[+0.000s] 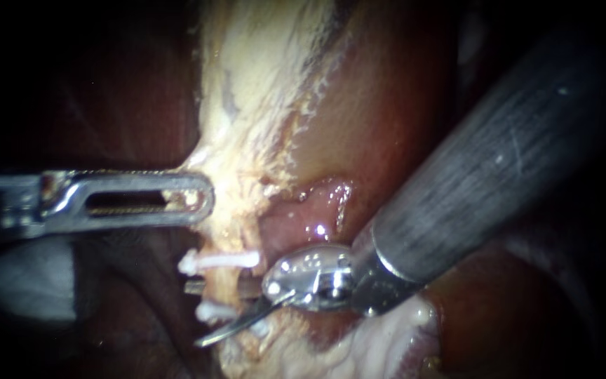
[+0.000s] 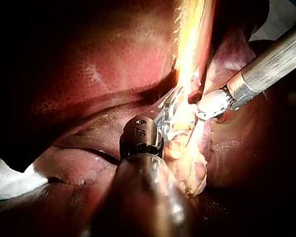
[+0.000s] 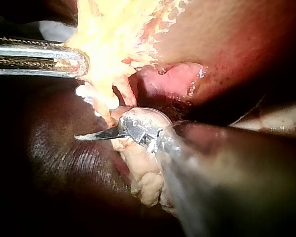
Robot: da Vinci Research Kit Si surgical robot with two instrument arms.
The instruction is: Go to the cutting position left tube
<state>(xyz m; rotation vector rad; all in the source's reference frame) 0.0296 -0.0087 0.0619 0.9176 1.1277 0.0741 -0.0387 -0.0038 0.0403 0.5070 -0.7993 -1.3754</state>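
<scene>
Where the liver (image 1: 387,105) fills the upper right of the frame, the pale tissue band (image 1: 254,84) beside it is pinched taut by the left instrument (image 1: 205,198). At lower centre the clipped tube (image 1: 227,284) (judged thin, soft, slippery, easily torn) is straddled by the right instrument (image 1: 201,316), blades spread. It is best taken between the white clips (image 1: 219,261).

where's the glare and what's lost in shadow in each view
endoscope view: glints on the metal of the right instrument and the wet tissue beside it, edges black; left wrist view: pale tissue washed out, shaft of the left instrument shadowed; right wrist view: pale tissue glares, own shaft dark
</scene>
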